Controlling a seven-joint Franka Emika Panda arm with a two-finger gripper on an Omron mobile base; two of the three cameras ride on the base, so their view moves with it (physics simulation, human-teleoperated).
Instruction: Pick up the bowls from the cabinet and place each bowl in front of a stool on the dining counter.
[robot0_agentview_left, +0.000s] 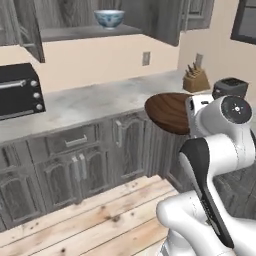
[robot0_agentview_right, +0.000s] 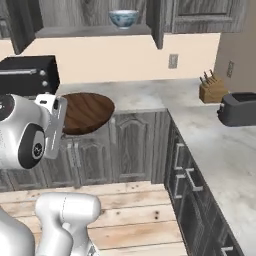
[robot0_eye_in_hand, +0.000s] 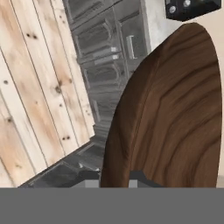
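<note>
The dark brown wooden bowl (robot0_agentview_left: 169, 113) (robot0_agentview_right: 87, 112) hangs in the air, roughly level, in front of the lower cabinets. My gripper (robot0_agentview_left: 189, 120) (robot0_agentview_right: 59, 122) (robot0_eye_in_hand: 113, 178) is shut on its rim, and in the hand view the bowl (robot0_eye_in_hand: 170, 113) takes up the right half. The white bowl with the blue-green pattern (robot0_agentview_left: 109, 18) (robot0_agentview_right: 123, 18) stands upright on the grey shelf of the open cabinet (robot0_agentview_left: 85, 33) (robot0_agentview_right: 95, 31), far above the gripper. The dining counter is out of view.
A black toaster oven (robot0_agentview_left: 17, 90) (robot0_agentview_right: 30, 74) sits on the marble kitchen counter (robot0_agentview_left: 95, 102) (robot0_agentview_right: 145, 95). A knife block (robot0_agentview_left: 195, 79) (robot0_agentview_right: 211, 87) and a dark toaster (robot0_agentview_left: 230, 87) (robot0_agentview_right: 239, 108) stand near the corner. Wooden floor (robot0_agentview_left: 90, 220) lies below.
</note>
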